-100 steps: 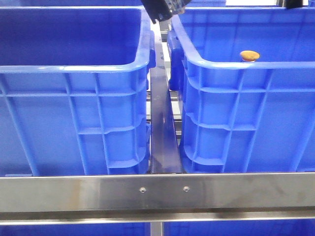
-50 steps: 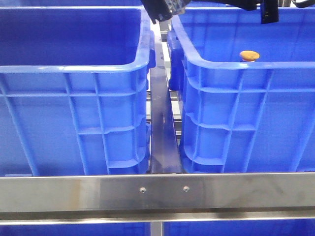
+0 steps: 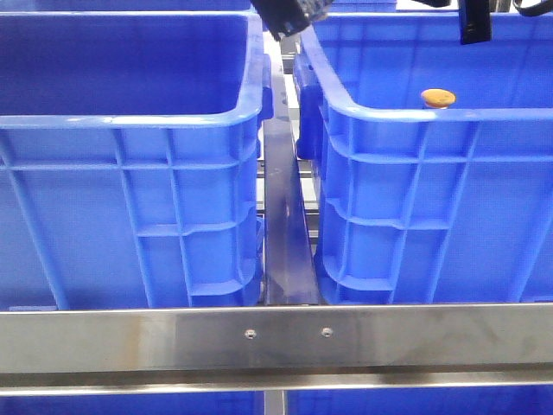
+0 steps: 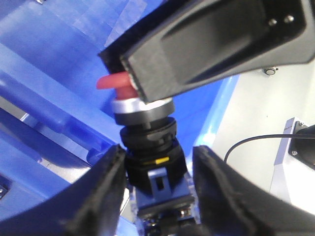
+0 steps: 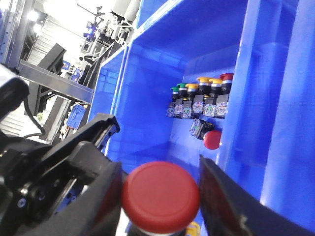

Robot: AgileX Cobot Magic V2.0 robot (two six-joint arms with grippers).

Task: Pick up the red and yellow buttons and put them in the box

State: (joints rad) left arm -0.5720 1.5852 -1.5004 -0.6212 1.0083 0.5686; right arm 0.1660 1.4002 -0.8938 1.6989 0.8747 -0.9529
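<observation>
A red button [image 5: 161,196] with a black and blue body [image 4: 150,147] is held between both grippers, up above the crates. My right gripper [image 5: 157,142] is shut round its red cap. My left gripper [image 4: 158,150] is shut on its body, and a right finger [image 4: 206,44] hides most of the cap. In the front view my left gripper [image 3: 289,15] is at the top centre and my right gripper [image 3: 473,22] at the top right. A yellow-orange button cap [image 3: 438,97] shows inside the right crate [image 3: 415,117]. The box [image 3: 130,121] is the blue crate on the left.
Inside the right crate stands a row of buttons [image 5: 199,101] with green, yellow [image 5: 203,79] and red caps. A loose red button [image 5: 211,139] lies below the row. A steel rail [image 3: 276,337] crosses in front, and a metal bar [image 3: 285,225] runs between the crates.
My right gripper has come into the front view at the top right, then risen slightly. My left gripper and the yellow-orange cap have stayed put.
</observation>
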